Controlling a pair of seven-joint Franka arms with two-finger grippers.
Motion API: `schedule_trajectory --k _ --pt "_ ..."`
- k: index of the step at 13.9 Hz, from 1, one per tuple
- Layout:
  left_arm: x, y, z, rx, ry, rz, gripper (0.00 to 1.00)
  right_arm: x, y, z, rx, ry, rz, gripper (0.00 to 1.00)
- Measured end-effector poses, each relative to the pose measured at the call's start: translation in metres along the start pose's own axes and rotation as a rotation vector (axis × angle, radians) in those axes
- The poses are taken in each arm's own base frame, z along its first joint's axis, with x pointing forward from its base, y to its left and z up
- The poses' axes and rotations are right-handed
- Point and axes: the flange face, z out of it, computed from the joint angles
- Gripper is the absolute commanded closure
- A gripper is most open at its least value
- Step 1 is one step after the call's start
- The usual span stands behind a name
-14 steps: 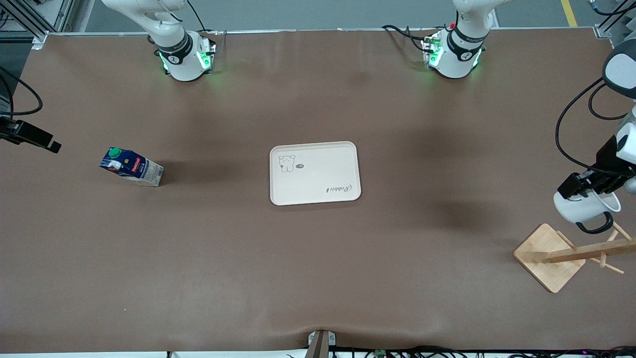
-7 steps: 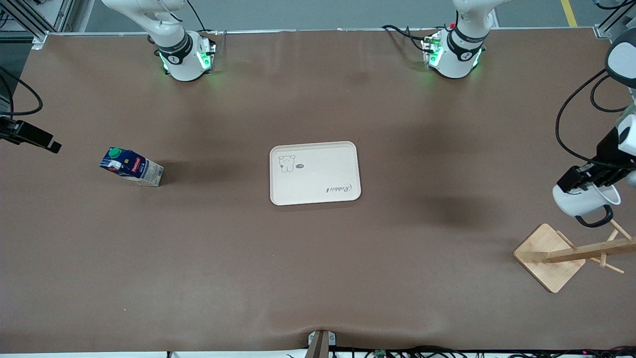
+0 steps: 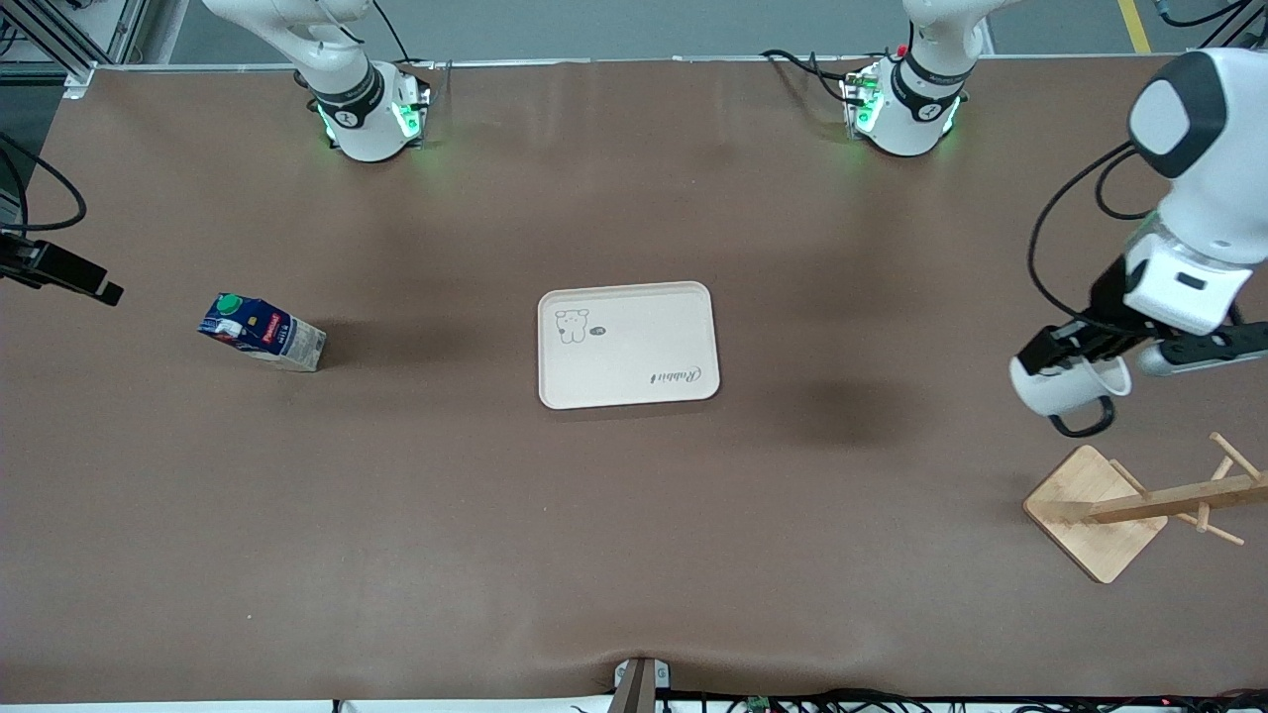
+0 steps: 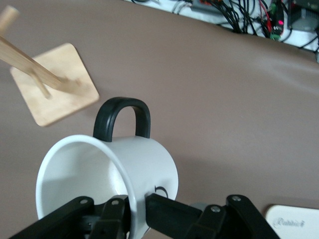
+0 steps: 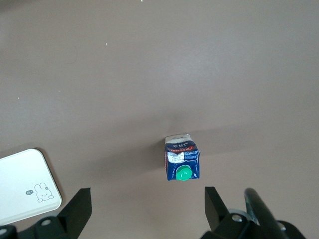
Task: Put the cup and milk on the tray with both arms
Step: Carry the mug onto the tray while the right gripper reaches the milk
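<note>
Carried clear of the rack (image 3: 1095,513), the cup (image 3: 1060,384) has moved trayward, its rim pinched by the left gripper (image 3: 1075,354). Tilted, it could slip before the tray (image 3: 628,344). High over the milk (image 5: 182,162), the right gripper (image 5: 147,201) waits spread.

The cup's (image 4: 107,181) smiley face is mostly hidden; the rack (image 3: 1169,503) is cut off.

Glossy white cup (image 4: 107,181), pale wooden rack (image 3: 1100,510), matt brown tabletop (image 3: 396,515).
</note>
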Motion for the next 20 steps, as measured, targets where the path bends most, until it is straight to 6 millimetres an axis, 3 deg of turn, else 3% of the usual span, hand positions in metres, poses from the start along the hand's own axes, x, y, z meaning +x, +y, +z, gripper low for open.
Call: schedule_trajectory --k 2,4,9,11,15,18,20 --pt "-0.016 0.039 0.009 0.033 -0.011 -0.005 1.0 0.0 0.0 0.0 0.0 0.0 0.0 0.0" --pt "-0.041 0.092 0.025 0.073 -0.017 -0.013 1.0 0.0 0.0 0.0 0.0 0.0 -0.001 0.0" --pt "-0.124 0.204 0.094 0.108 -0.118 0.028 1.0 0.002 -0.001 0.003 -0.001 -0.005 0.0 0.0" --pt "-0.155 0.236 0.122 0.153 -0.197 0.058 1.0 0.003 -0.001 0.005 -0.002 -0.009 0.0 0.0" --pt "-0.211 0.307 0.155 0.246 -0.232 0.078 1.0 0.008 -0.002 0.011 -0.005 -0.016 -0.001 0.0" --pt "-0.242 0.351 0.18 0.243 -0.255 0.057 1.0 0.011 -0.004 0.013 -0.006 -0.02 -0.002 0.0" --pt "-0.255 0.368 0.202 0.266 -0.25 0.041 1.0 0.011 -0.005 0.015 -0.007 -0.023 -0.004 0.0"
